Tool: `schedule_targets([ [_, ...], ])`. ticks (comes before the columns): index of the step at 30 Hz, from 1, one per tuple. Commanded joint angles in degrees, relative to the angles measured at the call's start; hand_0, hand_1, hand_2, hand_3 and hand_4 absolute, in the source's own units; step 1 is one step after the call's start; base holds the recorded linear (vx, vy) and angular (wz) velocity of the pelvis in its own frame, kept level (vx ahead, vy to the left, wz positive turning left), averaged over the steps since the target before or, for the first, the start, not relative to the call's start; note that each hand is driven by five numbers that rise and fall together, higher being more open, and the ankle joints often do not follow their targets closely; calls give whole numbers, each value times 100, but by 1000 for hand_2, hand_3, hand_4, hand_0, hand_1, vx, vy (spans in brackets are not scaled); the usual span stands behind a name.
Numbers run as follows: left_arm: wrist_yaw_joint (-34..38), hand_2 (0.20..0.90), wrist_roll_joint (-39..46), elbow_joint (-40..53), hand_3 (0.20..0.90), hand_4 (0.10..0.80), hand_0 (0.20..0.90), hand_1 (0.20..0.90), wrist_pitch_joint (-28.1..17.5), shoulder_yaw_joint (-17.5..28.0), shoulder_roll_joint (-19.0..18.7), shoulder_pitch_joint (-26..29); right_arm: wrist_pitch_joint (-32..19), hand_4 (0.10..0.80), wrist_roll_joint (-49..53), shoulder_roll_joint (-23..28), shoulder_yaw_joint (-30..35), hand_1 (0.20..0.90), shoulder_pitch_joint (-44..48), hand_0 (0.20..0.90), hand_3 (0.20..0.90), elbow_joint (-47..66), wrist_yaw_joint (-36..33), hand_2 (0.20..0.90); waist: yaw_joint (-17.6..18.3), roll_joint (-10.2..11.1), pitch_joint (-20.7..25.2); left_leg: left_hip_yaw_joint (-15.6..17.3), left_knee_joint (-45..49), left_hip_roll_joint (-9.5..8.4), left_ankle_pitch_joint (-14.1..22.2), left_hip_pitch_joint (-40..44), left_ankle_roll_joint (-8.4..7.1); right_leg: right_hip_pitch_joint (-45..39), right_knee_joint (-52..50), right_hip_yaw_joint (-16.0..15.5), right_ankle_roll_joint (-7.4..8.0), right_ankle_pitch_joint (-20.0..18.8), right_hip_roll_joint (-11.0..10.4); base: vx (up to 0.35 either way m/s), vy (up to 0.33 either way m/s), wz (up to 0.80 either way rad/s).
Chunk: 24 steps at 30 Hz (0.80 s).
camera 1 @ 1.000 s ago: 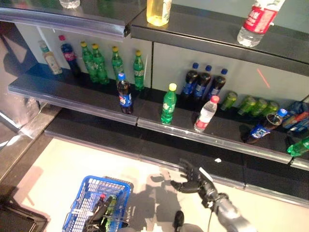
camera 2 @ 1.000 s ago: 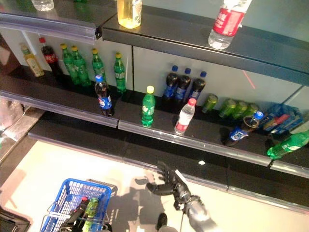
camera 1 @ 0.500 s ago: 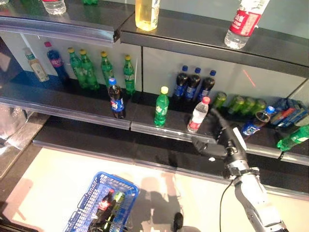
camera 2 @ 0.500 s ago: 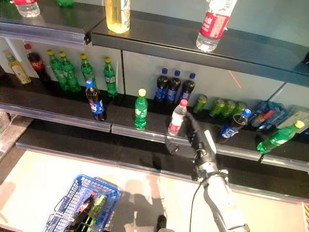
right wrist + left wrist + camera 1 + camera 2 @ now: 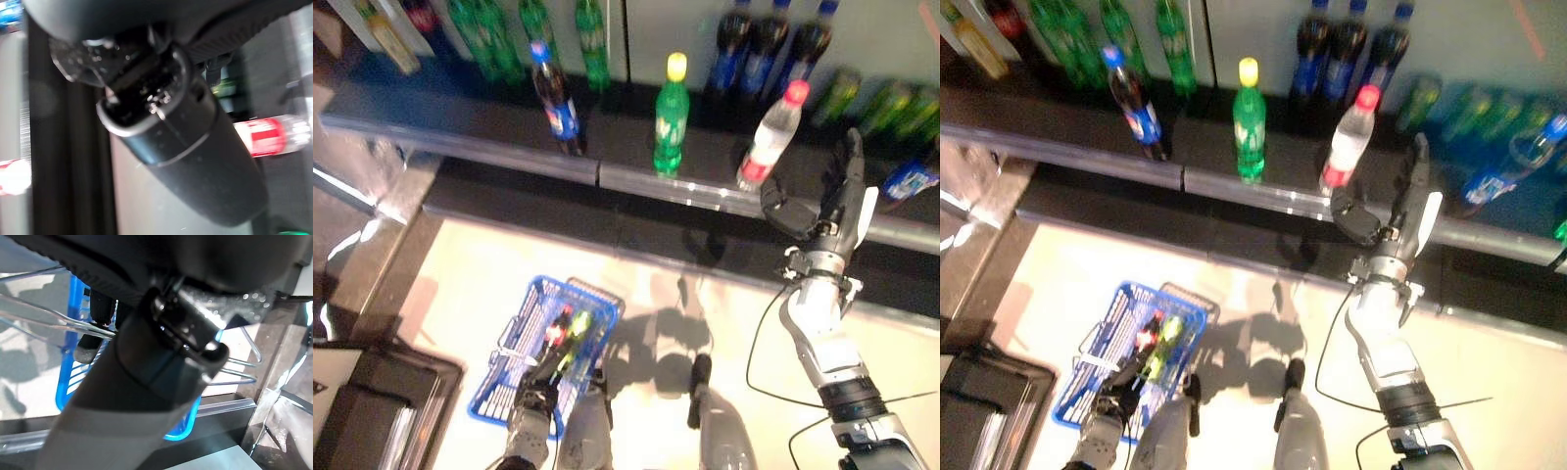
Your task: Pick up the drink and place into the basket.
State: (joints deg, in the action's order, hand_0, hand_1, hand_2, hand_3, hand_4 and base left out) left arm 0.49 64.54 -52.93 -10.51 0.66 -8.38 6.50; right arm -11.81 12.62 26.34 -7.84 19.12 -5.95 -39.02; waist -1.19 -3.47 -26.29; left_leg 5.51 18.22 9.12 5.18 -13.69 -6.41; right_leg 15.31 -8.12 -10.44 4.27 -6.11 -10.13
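A clear water bottle (image 5: 769, 137) with a red cap and red label stands at the front of the dark shelf (image 5: 636, 181). My right hand (image 5: 827, 211) is open just right of it at the shelf's edge. Its fingers are straight and its thumb points toward the bottle without touching it. The bottle also shows in the right wrist view (image 5: 271, 137). My left hand (image 5: 533, 403) is shut on the thin wire handles (image 5: 239, 367) of the blue basket (image 5: 504, 343), which hangs low at the left. A dark bottle and a green drink (image 5: 563, 333) lie in it.
On the same shelf stand a green bottle (image 5: 671, 113) and a dark cola bottle (image 5: 556, 98) left of the water bottle. Dark bottles (image 5: 769, 39) and green cans (image 5: 891, 98) stand behind. A dark box (image 5: 372, 401) lies on the floor at the lower left.
My right hand has risen from low over the floor to the shelf edge beside the water bottle and stays open. The camera has tilted down, so the whole picture has shifted.
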Motion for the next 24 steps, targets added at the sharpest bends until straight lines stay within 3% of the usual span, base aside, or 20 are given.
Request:
schedule_targets([
  [1, -263, 300, 116, 188, 200, 100, 300, 300, -340, -157, -215, -597, -623, 800, -532, -2, 228, 900, 622, 900, 900, 596, -328, 900, -31, 88, 135, -347, 74, 23, -1045, -645, -67, -284, -866, 106, -126, 900, -159, -33, -2, -7],
  [12, -461, 300, 138, 562, 200, 100, 300, 300, -456, -565, -281, -257, -265, 800, -531, 308, 354, 900, 1477, 900, 900, 297, -937, 900, -28, -39, -273, -395, 109, -103, -1212, -976, -24, 35, -847, 215, -166, 823, -46, -28, -23, -1],
  [24, -432, 300, 194, 681, 200, 100, 300, 300, -401, -831, -424, 108, 47, 800, 484, 498, 266, 900, 2633, 900, 900, -228, -599, 900, -123, -140, -350, -391, 29, -181, -1241, -1137, 14, 227, -811, 245, -211, 791, -23, 2, -13, -3],
])
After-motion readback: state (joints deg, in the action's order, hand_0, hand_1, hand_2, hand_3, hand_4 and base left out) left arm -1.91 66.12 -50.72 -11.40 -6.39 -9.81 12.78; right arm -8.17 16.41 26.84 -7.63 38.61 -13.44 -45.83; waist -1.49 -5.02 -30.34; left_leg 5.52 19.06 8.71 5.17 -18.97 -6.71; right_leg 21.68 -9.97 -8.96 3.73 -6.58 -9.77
